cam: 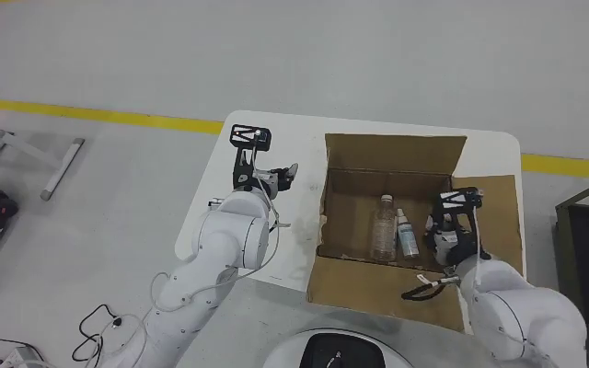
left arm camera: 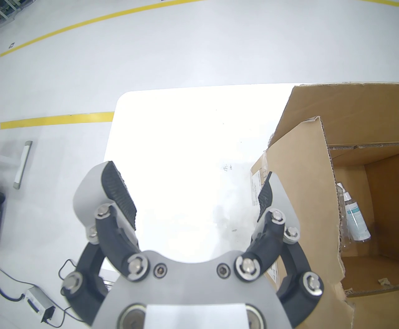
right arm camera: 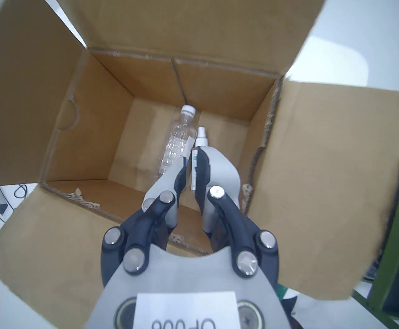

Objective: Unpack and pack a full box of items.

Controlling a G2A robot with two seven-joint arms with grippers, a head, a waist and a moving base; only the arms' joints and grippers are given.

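Observation:
An open cardboard box stands on the right half of the white table, its flaps folded outward. On its floor lie a clear water bottle and, beside it, a small spray bottle with a blue-and-white label. My right gripper hangs above the box by its right wall, fingers shut and holding nothing. My left gripper is open over the bare table left of the box.
The table left of the box is bare up to its rounded far corner. A yellow line crosses the floor beyond. A green frame stands past the table's right edge. Cables lie on the floor at the left.

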